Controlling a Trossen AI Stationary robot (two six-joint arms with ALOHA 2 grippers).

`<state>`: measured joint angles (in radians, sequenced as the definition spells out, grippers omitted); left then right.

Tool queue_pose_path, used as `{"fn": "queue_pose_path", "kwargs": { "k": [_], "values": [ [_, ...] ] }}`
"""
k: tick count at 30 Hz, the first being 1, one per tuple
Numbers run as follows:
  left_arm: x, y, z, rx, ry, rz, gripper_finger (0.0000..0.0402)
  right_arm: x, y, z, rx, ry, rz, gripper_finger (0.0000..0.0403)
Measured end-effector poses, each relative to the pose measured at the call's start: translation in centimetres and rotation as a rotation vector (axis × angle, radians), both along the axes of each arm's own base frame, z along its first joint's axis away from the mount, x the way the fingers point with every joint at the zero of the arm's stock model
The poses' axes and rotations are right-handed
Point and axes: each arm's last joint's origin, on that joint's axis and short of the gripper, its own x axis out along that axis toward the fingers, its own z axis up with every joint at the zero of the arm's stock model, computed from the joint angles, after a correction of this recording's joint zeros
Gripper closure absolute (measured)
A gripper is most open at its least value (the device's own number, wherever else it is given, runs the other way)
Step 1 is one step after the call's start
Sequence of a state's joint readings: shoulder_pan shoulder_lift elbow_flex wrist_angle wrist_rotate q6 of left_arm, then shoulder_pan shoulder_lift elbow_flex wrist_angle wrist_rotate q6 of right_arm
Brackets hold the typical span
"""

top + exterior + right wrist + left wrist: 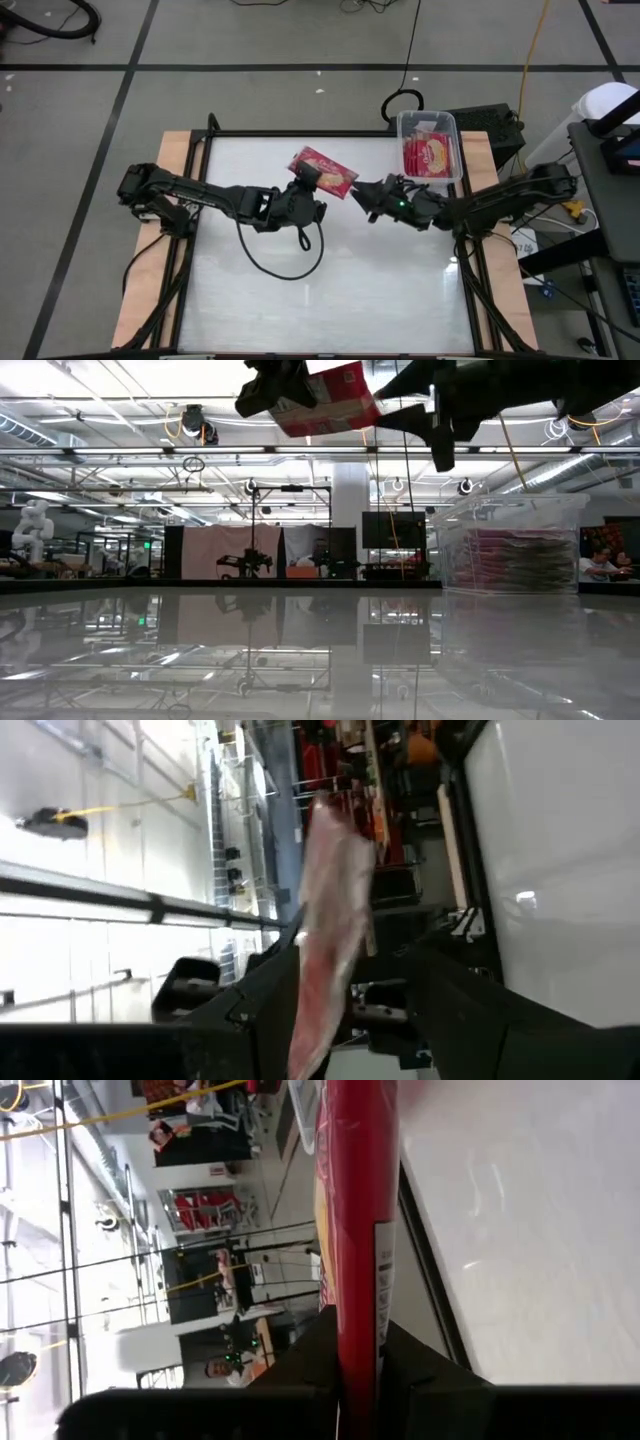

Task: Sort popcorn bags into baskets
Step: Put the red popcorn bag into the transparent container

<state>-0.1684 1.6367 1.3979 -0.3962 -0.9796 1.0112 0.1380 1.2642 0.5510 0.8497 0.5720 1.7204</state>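
The desk (330, 290) is a wide, glossy white sheet in a dark frame, and both arms meet above its far middle. At its far right corner stands the clear basket (428, 146), already stacked with red packets lying flat; in the low view its walls (505, 545) show that stack through the plastic.

One popcorn bag (324, 171) hangs in the air between the two arms, well clear of the desk, tilted with its picture face up. It looks light and thin, a flat foil-like packet that flexes rather than holds a shape, with a slick skin that could slide out of a shallow pinch. The safest hold seems to be on a sealed edge or a corner, with the fingers well onto the flat so the packet cannot pivot.

The left gripper (306, 183) has its jaws nearly shut on the near edge of the bag; its wrist view shows the packet (358, 1230) edge-on, rising from between the dark fingers (300, 1355).

The right gripper (362, 192) hovers just beside the bag's other end with its jaws standing wide. In its wrist view the packet (330, 935) sits between the spread fingers (265, 995); whether they touch it cannot be told.
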Motion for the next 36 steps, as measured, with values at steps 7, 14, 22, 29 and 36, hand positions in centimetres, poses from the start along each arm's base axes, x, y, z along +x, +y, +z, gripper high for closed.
{"fn": "queue_pose_path", "kwargs": {
  "k": [7,14,22,29,36],
  "values": [
    [0.1,0.0,0.0,-0.022,0.001,-0.028,0.0371,0.6,-0.5,-0.6,0.034,-0.023,-0.018,0.0222],
    [0.1,0.0,0.0,-0.037,-0.002,-0.042,0.0371,0.8,-1.8,-0.6,0.036,-0.034,-0.034,0.0223],
    [0.3,0.8,-0.1,-0.052,0.010,-0.055,0.0371,0.8,-2.8,-0.3,-0.025,-0.043,-0.041,0.0284],
    [0.4,1.3,-0.1,-0.068,0.023,-0.081,0.0371,0.8,-2.9,-0.3,-0.067,-0.022,-0.051,0.0382],
    [0.5,1.6,-0.2,-0.262,-0.139,-0.037,0.0331,0.5,-3.4,0.5,-0.148,-0.063,-0.078,0.0394]
  ]
}}
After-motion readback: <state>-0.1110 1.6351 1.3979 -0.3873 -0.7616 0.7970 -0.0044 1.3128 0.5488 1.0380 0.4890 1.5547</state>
